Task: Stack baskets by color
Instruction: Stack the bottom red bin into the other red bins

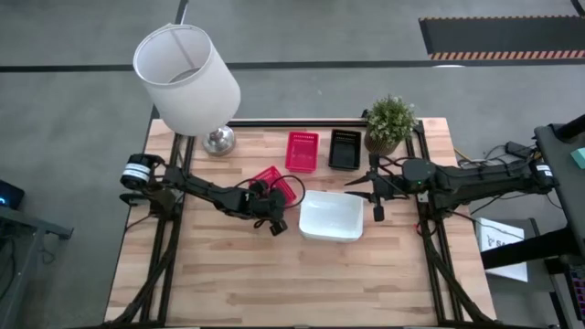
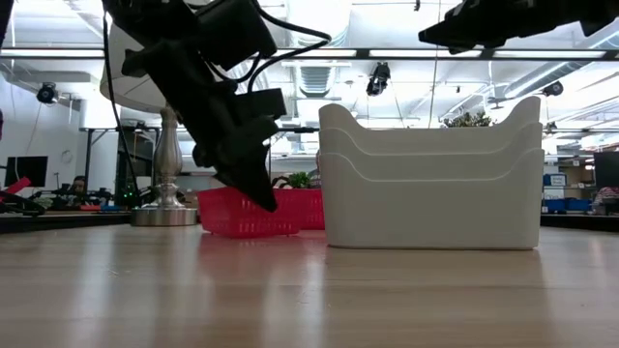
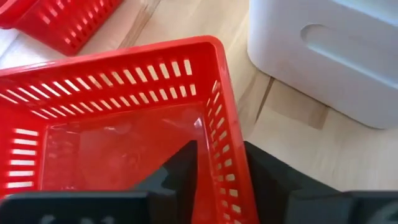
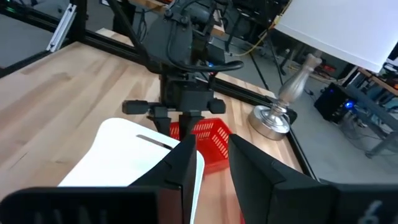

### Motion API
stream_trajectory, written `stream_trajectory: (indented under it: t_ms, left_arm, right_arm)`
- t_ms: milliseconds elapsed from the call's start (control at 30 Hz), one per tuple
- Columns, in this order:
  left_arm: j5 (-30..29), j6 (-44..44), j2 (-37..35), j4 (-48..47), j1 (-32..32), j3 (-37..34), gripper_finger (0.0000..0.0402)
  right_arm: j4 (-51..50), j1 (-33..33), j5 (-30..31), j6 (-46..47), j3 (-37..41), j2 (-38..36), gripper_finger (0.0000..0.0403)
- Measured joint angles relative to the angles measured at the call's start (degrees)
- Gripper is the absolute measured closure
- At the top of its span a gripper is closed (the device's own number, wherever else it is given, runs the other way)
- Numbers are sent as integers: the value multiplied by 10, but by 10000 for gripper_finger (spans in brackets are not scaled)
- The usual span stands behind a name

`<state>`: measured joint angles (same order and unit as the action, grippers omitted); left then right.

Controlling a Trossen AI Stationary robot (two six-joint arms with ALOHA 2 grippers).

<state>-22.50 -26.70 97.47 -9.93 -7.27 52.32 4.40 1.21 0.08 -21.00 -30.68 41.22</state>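
Observation:
A red mesh basket [image 1: 274,180] stands on the table left of a nested stack of white baskets [image 1: 331,217]. My left gripper [image 1: 277,217] slants down onto the red one and is closing on its wall; the left wrist view shows the same red basket [image 3: 124,112]. A second red basket [image 1: 303,151] and a black basket [image 1: 345,149] rest on their bottoms at the back. My right gripper [image 4: 211,168] hovers open, high above the table beside the white stack's right edge, and it holds nothing. My left gripper has one finger [image 3: 180,180] inside the red basket and the other outside it. The side wall [image 3: 224,155] that faces the white stack sits between them. The fingers come slanting down from the table's left. The basket's bottom [image 2: 247,232] is on the table.
A lamp with a white shade [image 1: 187,78] and metal foot [image 1: 218,140] stands at the back left. A potted plant [image 1: 390,122] stands at the back right. The near half of the wooden table [image 1: 292,283] is bare.

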Motion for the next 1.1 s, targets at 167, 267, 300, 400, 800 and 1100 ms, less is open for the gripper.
stream_trajectory:
  t_ms: [167,267,300,400,800,1100]
  left_arm:
    - [0,2,0,-3,4,-2,372]
    - [-1,3,-8,-30,7,-1,395]
    - [-2,5,-13,-42,7,1,395]
    - [-3,26,-38,-82,6,10,400]
    - [24,237,-194,-128,3,50,401]
    - [55,498,-198,37,69,50,402]
  right_arm:
    - [-4,0,0,4,0,2,325]
    - [-11,0,0,12,0,1,326]
    - [-11,0,0,15,0,2,325]
    - [-12,0,0,18,0,2,324]
    - [-11,0,0,26,14,1,335]
    - [-6,-1,-1,24,33,-4,331]
